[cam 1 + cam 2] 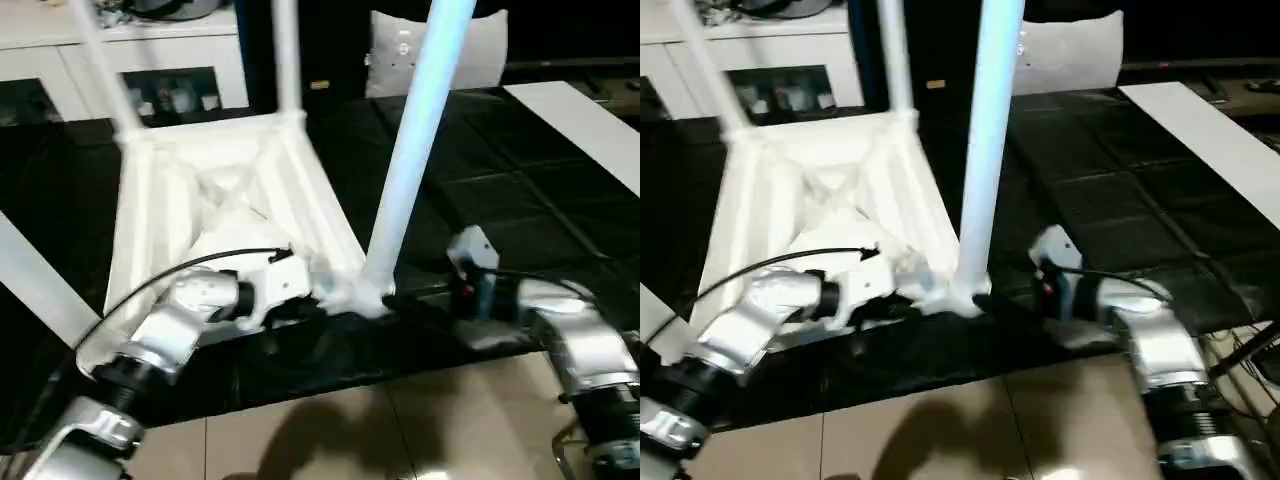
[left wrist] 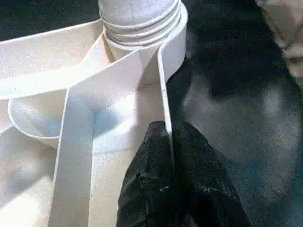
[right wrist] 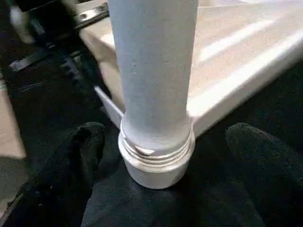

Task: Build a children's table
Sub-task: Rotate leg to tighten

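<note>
The children's table (image 1: pixel 220 190) lies upside down on the black-covered desk (image 1: pixel 520 210), its ribbed underside facing up, toward the left and middle of the scene. Four white legs rise from its corner sockets: one at the far left corner (image 1: pixel 100 60), one at the far right corner (image 1: pixel 287 55), one at the near left corner, and one at the near right corner (image 1: pixel 415 150), which leans a little to the right. The threaded base of that near right leg (image 3: pixel 156 151) sits in its round socket at the desk's near edge.

The left tool (image 2: pixel 169 156) is clenched on the thin upright side wall of the table top (image 2: pixel 163 94), just beside the near right socket, with one black finger (image 2: pixel 147 179) inside the rim and the other outside.

The right tool (image 3: pixel 158 165) is released, its two black fingers (image 3: pixel 75 156) spread on either side of the near right leg's base without touching it.

A white cabinet with glass doors (image 1: pixel 150 70) stands behind the desk at the far left.
</note>
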### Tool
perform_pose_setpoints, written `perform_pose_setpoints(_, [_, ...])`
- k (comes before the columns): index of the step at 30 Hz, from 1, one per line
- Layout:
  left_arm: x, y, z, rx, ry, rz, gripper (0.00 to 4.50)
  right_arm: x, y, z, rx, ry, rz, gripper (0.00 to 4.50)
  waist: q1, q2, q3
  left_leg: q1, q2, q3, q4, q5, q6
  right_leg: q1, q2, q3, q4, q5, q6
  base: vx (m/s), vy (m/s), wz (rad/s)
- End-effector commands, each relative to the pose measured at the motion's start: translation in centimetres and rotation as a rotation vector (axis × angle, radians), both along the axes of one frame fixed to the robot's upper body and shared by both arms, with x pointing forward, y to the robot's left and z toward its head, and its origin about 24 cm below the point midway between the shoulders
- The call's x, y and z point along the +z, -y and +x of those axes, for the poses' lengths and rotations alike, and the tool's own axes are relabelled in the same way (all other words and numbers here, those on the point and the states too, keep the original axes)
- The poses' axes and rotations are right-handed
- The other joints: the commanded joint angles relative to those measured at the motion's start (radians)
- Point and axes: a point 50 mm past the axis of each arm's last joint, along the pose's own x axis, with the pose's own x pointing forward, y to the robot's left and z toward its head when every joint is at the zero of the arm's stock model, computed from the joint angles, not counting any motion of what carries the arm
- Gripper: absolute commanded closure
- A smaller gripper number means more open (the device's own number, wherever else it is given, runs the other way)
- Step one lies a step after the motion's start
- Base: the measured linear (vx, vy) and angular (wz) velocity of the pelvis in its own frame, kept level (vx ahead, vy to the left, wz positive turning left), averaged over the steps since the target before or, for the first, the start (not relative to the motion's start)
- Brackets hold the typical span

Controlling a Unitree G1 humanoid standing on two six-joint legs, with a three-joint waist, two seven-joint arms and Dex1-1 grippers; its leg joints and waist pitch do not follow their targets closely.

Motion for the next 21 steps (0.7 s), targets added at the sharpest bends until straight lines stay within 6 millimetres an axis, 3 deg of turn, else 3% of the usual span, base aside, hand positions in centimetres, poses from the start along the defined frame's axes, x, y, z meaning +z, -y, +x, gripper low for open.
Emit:
perform_pose_setpoints(1, [-0.2, 1.2, -1.1, -0.199, -0.022, 0.049, 4.5, 0.6, -0.2, -0.2, 0.092, 0.008, 0.005, 0.39, -0.003, -0.007, -0.059, -0.011, -0.006, 0.035, -0.054, -0.058, 0.11, 0.067, -0.026, 0.031, -0.053, 0.001, -0.274, 0.0, 0.0, 0.0])
perform_pose_setpoints(8, [0.0, 0.9, -1.7, -0.308, -0.046, 0.069, 4.5, 0.7, -0.5, -0.7, 0.219, -0.058, 0.014, 0.93, 0.007, -0.006, -0.06, -0.012, -0.001, 0.035, -0.049, -0.051, 0.111, 0.064, -0.027, 0.03, -0.045, 0.025, -0.29, 0.0, 0.0, 0.0])
perform_pose_setpoints(15, [0.2, 1.0, -1.6, -0.325, -0.045, 0.062, 4.5, 0.4, -1.4, -0.7, 0.277, -0.092, 0.041, 1.62, 0.01, -0.01, -0.06, -0.014, -0.003, 0.036, -0.05, -0.06, 0.092, 0.066, -0.029, 0.031, -0.047, -0.015, -0.275, 0.0, 0.0, 0.0])
perform_pose_setpoints(21, [0.2, 1.0, -1.6, -0.331, -0.05, 0.059, 4.5, 0.2, -2.1, -0.8, 0.311, -0.111, 0.058, 2.07, 0.011, -0.008, -0.063, -0.013, -0.003, 0.035, -0.047, -0.028, 0.096, 0.065, -0.027, 0.03, -0.041, 0.031, -0.282, 0.0, 0.0, 0.0])
